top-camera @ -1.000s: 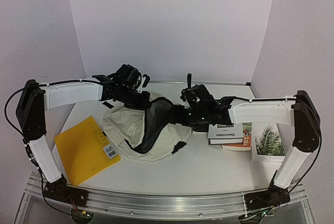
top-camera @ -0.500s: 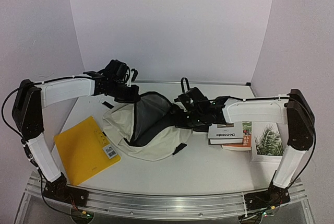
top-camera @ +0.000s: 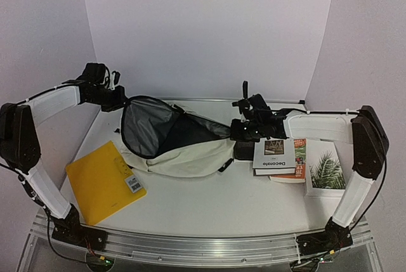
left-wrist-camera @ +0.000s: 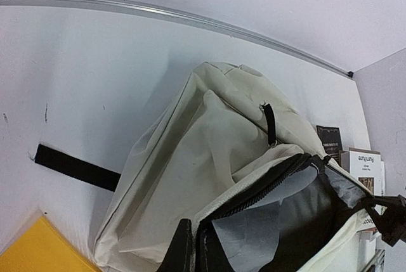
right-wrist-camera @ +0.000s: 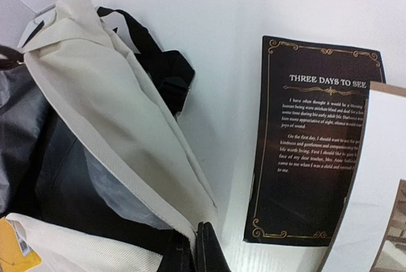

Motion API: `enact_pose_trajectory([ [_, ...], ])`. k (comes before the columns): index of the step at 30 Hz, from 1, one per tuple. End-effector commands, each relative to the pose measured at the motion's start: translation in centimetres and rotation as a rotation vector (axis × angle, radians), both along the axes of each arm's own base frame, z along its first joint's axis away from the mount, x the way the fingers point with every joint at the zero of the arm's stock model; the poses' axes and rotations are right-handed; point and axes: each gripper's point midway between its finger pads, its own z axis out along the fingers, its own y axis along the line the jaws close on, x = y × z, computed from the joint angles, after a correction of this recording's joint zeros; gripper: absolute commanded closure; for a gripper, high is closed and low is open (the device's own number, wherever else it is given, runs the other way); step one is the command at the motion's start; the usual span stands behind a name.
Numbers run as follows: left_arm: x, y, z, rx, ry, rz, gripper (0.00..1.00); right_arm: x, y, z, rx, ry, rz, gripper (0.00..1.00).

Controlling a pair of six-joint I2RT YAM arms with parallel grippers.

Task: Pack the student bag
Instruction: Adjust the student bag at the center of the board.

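The student bag (top-camera: 184,151), cream fabric with black zipper trim and grey lining, lies on its side mid-table with its mouth held wide open. My left gripper (top-camera: 122,102) is shut on the bag's left rim; in the left wrist view its fingers (left-wrist-camera: 190,250) pinch the zipper edge of the bag (left-wrist-camera: 209,151). My right gripper (top-camera: 238,129) is shut on the bag's right rim; in the right wrist view its fingers (right-wrist-camera: 206,250) clamp the cream edge of the bag (right-wrist-camera: 108,94). The bag's inside shows only dark grey lining.
A yellow folder (top-camera: 101,182) lies at the left front. A stack of books (top-camera: 277,156) and a palm-leaf book (top-camera: 327,172) lie at the right. A black "Three Days to See" book (right-wrist-camera: 304,158) lies beside the bag's right rim. A black strap (left-wrist-camera: 76,167) trails on the table.
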Motion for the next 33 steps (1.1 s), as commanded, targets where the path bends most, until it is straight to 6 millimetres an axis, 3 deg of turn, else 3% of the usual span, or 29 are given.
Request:
enact_pose_trajectory([
  [1, 0.8, 5.8, 3.5, 0.020, -0.100, 0.163, 1.00, 3.0, -4.7, -0.1, -0.149, -0.024, -0.074, 1.00],
  [6, 0.3, 8.6, 2.5, -0.019, -0.073, 0.247, 1.00, 6.7, -6.5, -0.7, -0.199, -0.050, -0.095, 1.00],
  [10, 0.3, 6.6, 1.5, -0.108, -0.061, 0.160, 1.00, 9.6, -6.3, 0.5, -0.180, -0.112, -0.072, 1.00],
  [16, 0.8, 3.7, -2.1, -0.264, 0.005, 0.061, 1.00, 12.4, -2.6, 0.8, -0.103, -0.141, 0.034, 1.00],
  [20, 1.3, 2.7, -4.3, -0.257, 0.030, 0.044, 1.00, 12.0, -0.2, -0.3, 0.002, -0.089, 0.102, 0.94],
  [24, 2.1, 2.1, -6.6, -0.207, 0.064, 0.036, 0.98, 11.0, 0.3, -0.5, 0.058, -0.060, 0.121, 0.81],
  [29, 2.7, 0.6, -8.9, -0.143, 0.106, 0.003, 0.90, 9.9, 0.0, 2.5, 0.095, -0.096, 0.127, 0.62],
  [33, 2.7, 0.6, -8.7, -0.104, 0.095, 0.017, 0.68, 9.0, -0.3, 5.7, 0.122, -0.143, 0.141, 0.47],
])
